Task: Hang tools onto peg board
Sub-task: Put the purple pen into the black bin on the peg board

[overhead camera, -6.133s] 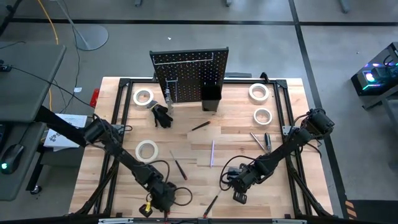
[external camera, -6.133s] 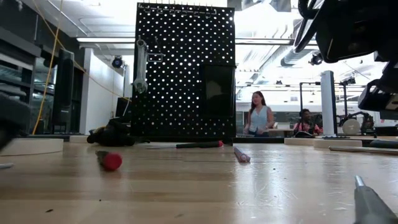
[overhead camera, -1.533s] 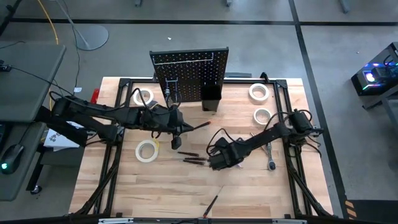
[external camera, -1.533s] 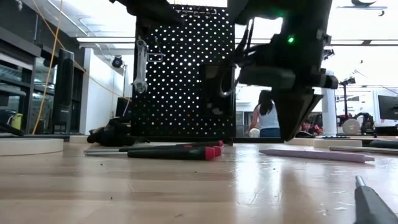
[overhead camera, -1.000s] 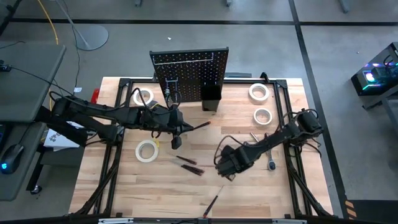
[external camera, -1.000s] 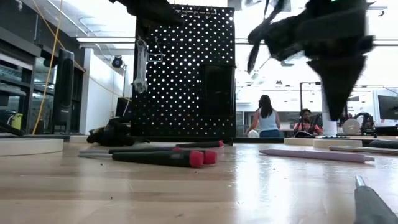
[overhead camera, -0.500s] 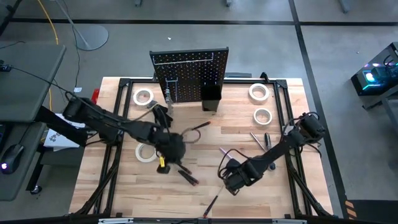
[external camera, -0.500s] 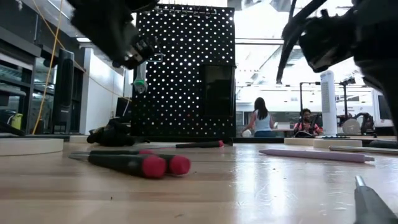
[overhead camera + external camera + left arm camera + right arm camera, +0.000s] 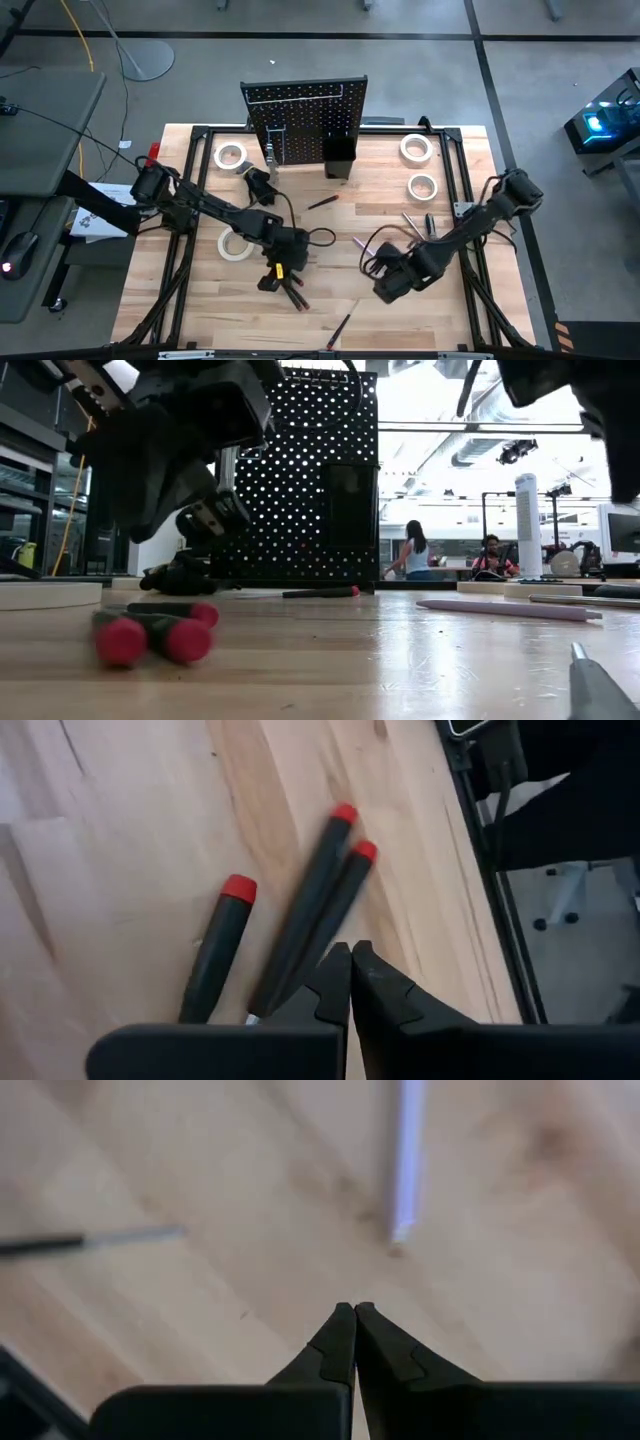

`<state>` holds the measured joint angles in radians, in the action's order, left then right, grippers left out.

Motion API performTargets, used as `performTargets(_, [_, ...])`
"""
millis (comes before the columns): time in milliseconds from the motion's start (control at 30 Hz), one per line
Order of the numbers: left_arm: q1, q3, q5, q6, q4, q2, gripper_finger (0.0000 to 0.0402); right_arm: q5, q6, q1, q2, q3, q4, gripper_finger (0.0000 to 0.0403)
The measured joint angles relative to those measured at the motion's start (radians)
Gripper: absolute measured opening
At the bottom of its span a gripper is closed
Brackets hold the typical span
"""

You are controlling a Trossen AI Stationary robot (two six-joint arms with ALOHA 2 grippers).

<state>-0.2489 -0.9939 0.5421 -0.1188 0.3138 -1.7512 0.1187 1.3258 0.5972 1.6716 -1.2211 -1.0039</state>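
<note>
Near the front of the pale wooden surface [image 9: 440, 330], the left gripper [image 9: 268, 283] is hanging closed and empty over three dark red-capped screwdrivers [image 9: 300, 935]. The right gripper [image 9: 385, 290] is hovering closed, holding nothing, beside a slim purple pen [image 9: 405, 1160]. Farthest back, the upright black perforated peg board [image 9: 305, 120] is standing.
</note>
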Motion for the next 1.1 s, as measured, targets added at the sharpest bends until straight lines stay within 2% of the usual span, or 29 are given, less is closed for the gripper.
performTargets(100, [0.005, -0.003, -0.046, 0.0, -0.044, 0.005, 0.0, 0.065, 0.053, 0.008, -0.06, 0.045, 0.005, 0.0])
performTargets(167, [0.011, -0.024, -0.107, 0.009, -0.047, 0.005, 0.0, 0.059, 0.089, 0.008, -0.097, 0.117, 0.06, 0.0])
performTargets(367, [0.031, -0.098, -0.363, 0.182, -0.093, 0.005, 0.0, 0.026, 0.191, 0.021, -0.212, 0.405, 0.412, 0.0])
performTargets(500, [0.072, -0.136, -0.464, 0.306, -0.148, -0.024, 0.0, 0.028, 0.211, 0.0, -0.247, 0.538, 0.637, 0.0])
performTargets(633, [0.127, -0.193, -0.496, 0.338, -0.15, -0.079, 0.0, 0.039, 0.182, -0.037, -0.243, 0.563, 0.722, 0.0])
performTargets(900, [0.197, -0.308, -0.529, 0.359, -0.155, -0.175, 0.0, 0.03, 0.135, -0.095, -0.215, 0.561, 0.659, 0.0])
performTargets(1100, [0.216, -0.371, -0.522, 0.384, -0.15, -0.229, 0.0, -0.018, 0.114, -0.106, -0.177, 0.561, 0.701, 0.0])
